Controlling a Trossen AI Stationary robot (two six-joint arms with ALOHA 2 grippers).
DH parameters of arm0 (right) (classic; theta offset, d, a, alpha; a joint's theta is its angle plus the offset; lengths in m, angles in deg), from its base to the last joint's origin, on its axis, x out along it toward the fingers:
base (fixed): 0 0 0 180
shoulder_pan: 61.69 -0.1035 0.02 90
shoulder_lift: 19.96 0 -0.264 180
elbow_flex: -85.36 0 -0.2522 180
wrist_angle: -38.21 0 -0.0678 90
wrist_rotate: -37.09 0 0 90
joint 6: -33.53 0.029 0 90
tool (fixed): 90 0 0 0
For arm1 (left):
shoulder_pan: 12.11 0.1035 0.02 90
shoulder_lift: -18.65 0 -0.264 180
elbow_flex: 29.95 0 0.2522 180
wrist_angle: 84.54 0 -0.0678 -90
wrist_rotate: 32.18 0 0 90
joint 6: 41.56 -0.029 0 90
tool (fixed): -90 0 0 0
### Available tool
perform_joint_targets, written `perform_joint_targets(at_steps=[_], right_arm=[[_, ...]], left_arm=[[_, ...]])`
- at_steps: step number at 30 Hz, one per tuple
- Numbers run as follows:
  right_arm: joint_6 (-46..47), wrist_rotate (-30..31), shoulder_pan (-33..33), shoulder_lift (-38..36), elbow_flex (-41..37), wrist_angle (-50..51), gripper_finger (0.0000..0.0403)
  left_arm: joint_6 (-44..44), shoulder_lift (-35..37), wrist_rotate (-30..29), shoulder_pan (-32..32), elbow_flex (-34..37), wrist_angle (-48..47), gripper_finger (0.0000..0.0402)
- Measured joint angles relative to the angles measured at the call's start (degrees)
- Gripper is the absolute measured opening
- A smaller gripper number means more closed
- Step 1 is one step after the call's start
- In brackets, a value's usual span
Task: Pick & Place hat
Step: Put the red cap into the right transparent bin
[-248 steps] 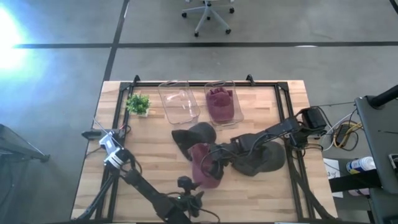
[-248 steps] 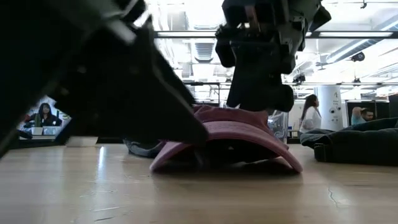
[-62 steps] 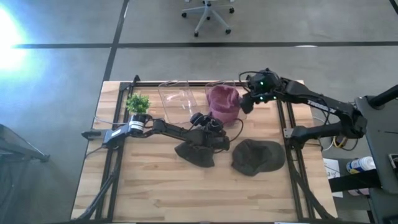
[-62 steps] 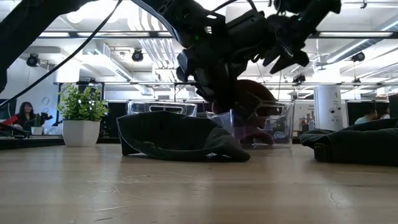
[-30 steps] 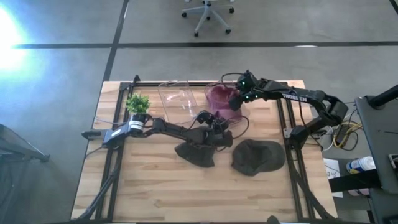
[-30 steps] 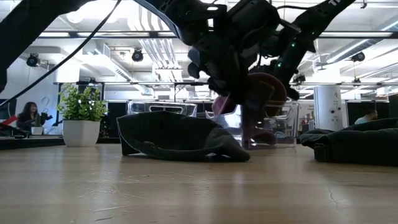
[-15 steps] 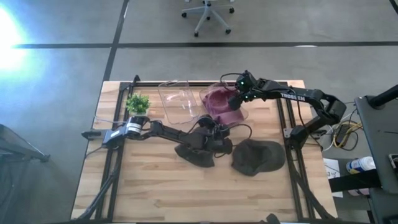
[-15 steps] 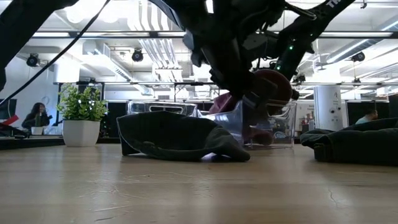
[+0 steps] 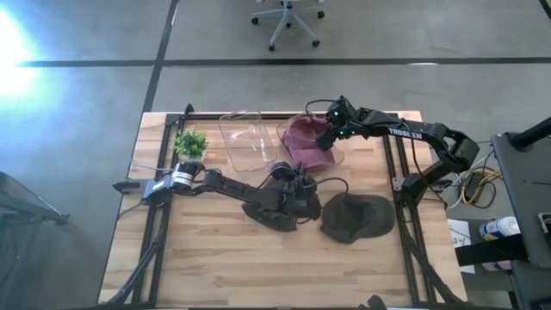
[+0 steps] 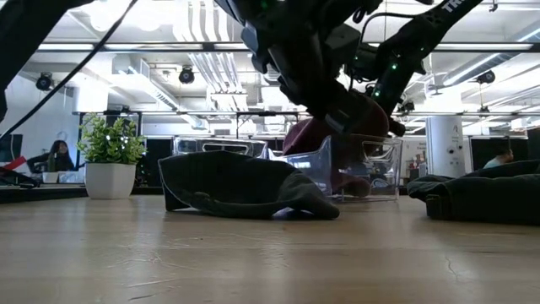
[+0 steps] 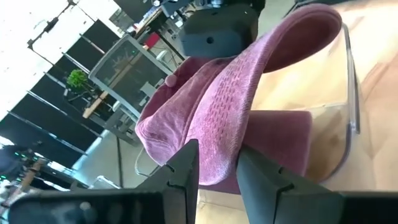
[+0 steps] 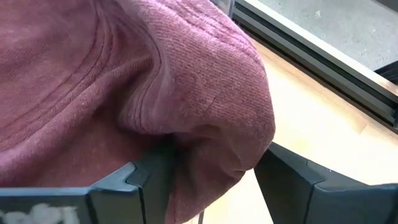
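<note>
A maroon hat (image 9: 301, 136) hangs from my right gripper (image 9: 331, 131) over the right clear bin (image 9: 337, 158) at the table's far side. Another maroon piece (image 11: 280, 143) lies inside that bin. My left gripper (image 9: 300, 182) reaches in from the left and stands at the bin's near side, above a dark hat (image 9: 267, 213) lying flat on the wood. Its fingers (image 11: 183, 174) stand a narrow gap apart, and the maroon cloth (image 11: 217, 158) shows in that gap. My right gripper pinches a bunched fold of the maroon hat's crown (image 12: 186, 134) between its two fingers (image 12: 286, 177). It comes in slanting down from the table's right. The hat droops below the hold into the bin's mouth. My left gripper: I cannot tell whether its fingers touch the hat's lower edge (image 11: 211, 177).
An olive hat (image 9: 357, 215) lies on the table to the right of the dark one. A second clear bin (image 9: 248, 142) stands left of the first, and a small potted plant (image 9: 191, 144) stands near the far left. Bare wood lies along the near edge.
My left gripper has moved toward the far side and up over the last several seconds. The maroon hat's loose part, which hung in front of the bin a second ago, now sits at the bin's mouth. My right gripper has kept its hold almost in place.
</note>
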State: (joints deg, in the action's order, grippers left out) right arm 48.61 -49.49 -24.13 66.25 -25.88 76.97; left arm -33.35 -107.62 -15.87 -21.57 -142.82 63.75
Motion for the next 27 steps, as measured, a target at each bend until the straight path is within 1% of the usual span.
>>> perform_joint_targets(at_steps=[8, 13, 16, 19, 21, 24, 26, 27], right_arm=[[-0.5, -0.2, 0.0, 0.0, 0.0, 0.1, 0.0205], [-0.7, -0.4, 0.0, 0.0, 0.0, 0.1, 0.0206], [-0.8, -0.4, 0.0, 0.0, 0.0, 0.1, 0.0206], [-0.8, -0.4, 0.0, 0.0, 0.0, 0.2, 0.0206], [-0.7, -0.4, 0.0, 0.0, 0.0, 0.2, 0.0206], [-0.7, -0.4, 0.0, 0.0, 0.0, 0.2, 0.0206], [-0.7, -0.5, 0.0, -0.1, 0.0, 0.3, 0.0206], [-0.7, -0.5, 0.0, -0.1, 0.0, 0.3, 0.0206]], left_arm=[[3.5, 0.0, 2.0, -0.2, 0.0, 0.2, 0.0097], [5.5, 0.4, 5.5, -2.2, 0.0, 0.3, 0.0097], [6.6, 1.6, 6.0, -3.4, -0.3, 0.3, 0.0097], [7.1, 2.7, 9.1, -3.5, -0.3, -0.2, 0.0097], [8.1, 2.9, 11.6, -3.4, -0.2, -1.9, 0.0097], [10.2, 4.5, 11.9, -4.6, -0.1, -8.1, 0.0097], [15.7, 6.7, 11.0, -6.0, -0.1, -13.9, 0.0097], [20.1, 7.5, 10.7, -6.3, 0.0, -17.0, 0.0097]])
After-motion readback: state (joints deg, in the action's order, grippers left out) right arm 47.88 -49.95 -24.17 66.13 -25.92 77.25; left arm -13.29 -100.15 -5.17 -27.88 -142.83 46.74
